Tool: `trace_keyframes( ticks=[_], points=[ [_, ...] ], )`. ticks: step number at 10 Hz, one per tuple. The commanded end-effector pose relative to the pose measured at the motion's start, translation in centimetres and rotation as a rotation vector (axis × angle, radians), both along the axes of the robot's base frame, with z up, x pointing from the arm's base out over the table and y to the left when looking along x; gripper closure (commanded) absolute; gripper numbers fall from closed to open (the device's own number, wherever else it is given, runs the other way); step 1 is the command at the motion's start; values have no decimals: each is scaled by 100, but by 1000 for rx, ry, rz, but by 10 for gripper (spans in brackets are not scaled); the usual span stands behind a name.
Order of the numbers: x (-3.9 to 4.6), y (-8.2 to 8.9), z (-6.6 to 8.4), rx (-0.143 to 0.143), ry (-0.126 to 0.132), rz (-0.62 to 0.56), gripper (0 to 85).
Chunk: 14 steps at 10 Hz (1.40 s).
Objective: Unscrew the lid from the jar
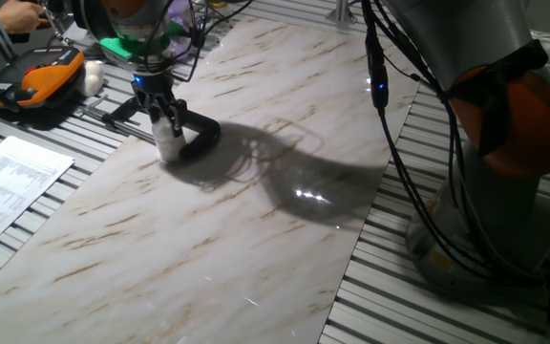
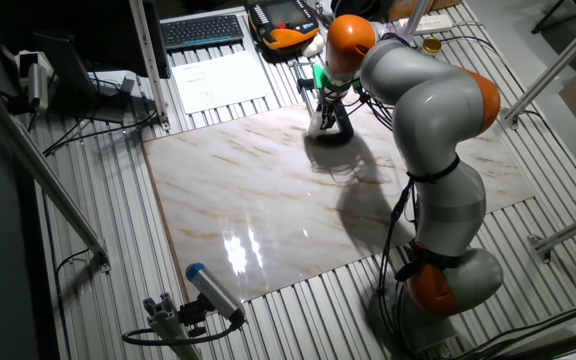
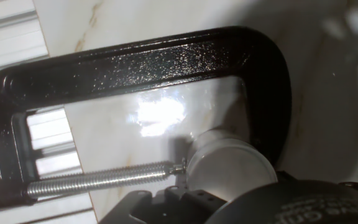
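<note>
The gripper [image 1: 165, 119] stands upright over the jar [image 1: 170, 143], which sits on the marble desk [image 1: 256, 220] inside a black C-clamp [image 1: 194, 134]. In the hand view the clamp's screw [image 3: 98, 179] touches the jar at its 9 o'clock side. Whether the jaws pinch the lid [image 3: 229, 168] cannot be told.

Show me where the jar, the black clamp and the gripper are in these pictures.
jar [image 3: 229, 165]: hand view, its round pale top.
black clamp [image 3: 135, 59]: hand view, the long back of its frame.
gripper [image 1: 163, 117]: both fixed views, between the fingertips, at the jar's top.
</note>
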State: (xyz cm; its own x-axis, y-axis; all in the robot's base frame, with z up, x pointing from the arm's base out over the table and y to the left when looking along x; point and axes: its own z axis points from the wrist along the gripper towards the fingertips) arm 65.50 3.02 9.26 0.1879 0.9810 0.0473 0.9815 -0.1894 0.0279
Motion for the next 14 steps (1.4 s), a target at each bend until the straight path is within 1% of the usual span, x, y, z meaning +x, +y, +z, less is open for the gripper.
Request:
trace_keyframes(
  ticks=[1, 2, 4, 7, 13, 14],
  points=[
    [1, 1, 2, 3, -5, 7, 510],
    [1, 1, 2, 5, -10, 22, 510],
    [2, 3, 4, 3, -10, 54, 510],
    [3, 5, 2, 4, -18, 114, 510],
    [7, 8, -10, -9, -29, 316, 510],
    [7, 8, -4, -14, -28, 350, 510]
  ],
)
